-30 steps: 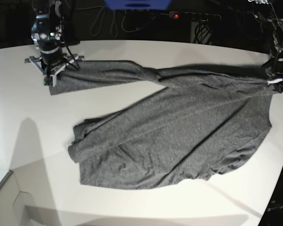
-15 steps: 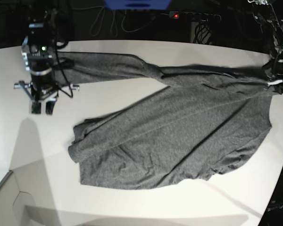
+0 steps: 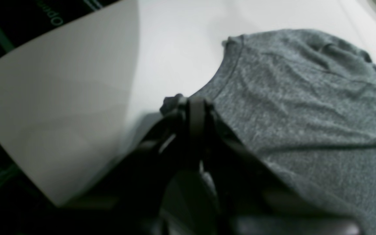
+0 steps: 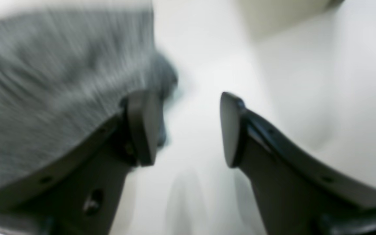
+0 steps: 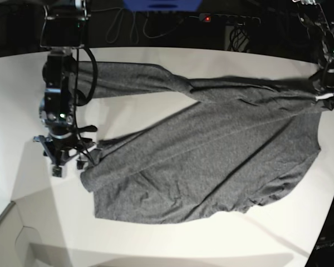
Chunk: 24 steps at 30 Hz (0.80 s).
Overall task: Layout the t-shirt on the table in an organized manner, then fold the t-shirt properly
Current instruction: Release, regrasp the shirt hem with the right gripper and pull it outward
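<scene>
One t-shirt [image 5: 211, 150] lies on one table [image 5: 156, 245]. Two grippers: the left gripper [image 5: 324, 92], upper right, clenches the t-shirt; the right gripper [image 4: 189, 130], at left, stands released.

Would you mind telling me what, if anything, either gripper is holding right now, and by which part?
The left gripper is shut on the heathered dark grey knit t-shirt, pinching its edge at a corner of the hem. The right gripper is open and holds nothing.

Black arms, dark flat fingers [image 4: 142, 127]
</scene>
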### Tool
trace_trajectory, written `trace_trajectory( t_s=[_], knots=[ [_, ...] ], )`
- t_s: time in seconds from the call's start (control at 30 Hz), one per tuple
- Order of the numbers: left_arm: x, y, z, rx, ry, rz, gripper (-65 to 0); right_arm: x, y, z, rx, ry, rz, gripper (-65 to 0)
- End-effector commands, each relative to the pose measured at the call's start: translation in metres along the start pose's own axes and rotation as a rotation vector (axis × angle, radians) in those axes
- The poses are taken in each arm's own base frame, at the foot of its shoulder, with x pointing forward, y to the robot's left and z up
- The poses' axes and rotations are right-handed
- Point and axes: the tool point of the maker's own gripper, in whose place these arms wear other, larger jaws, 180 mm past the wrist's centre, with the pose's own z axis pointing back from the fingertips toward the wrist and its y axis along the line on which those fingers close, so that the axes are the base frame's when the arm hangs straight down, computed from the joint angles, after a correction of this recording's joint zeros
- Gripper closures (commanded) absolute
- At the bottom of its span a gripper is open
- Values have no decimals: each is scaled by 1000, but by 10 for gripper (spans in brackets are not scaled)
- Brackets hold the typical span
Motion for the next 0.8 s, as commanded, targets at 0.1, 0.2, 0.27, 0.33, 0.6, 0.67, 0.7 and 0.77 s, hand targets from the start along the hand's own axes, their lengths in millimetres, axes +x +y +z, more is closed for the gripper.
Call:
trace_trajectory(
  t_s=[0.1,0.2,0.27,0.33,0.6,0.67,0.7,0.77],
  knots=[
    [17,-2,-1,-10,-48,-10,-3,19,21,-27,166,-9,108,-314],
    [13,-2,1,-8,-41,-3,-3,20,29,-36,210,8,122,-315],
    [8,-2,2,-4,-37,0,-3,24,26,-42,210,15,125,-318],
    [7,-3,2,-4,-36,4,-3,25,25,-46,209,23,122,-319],
    [4,-2,3,-2,-28,8,-3,37,21,-60,243,38,147,-319],
    [4,-1,3,0,-27,3,-3,40,23,-60,253,34,153,-319],
    [4,-1,3,-1,-27,6,-3,41,24,-60,255,32,154,-319],
    [4,-1,3,-2,-27,9,-3,42,23,-60,253,31,153,-319]
  ],
)
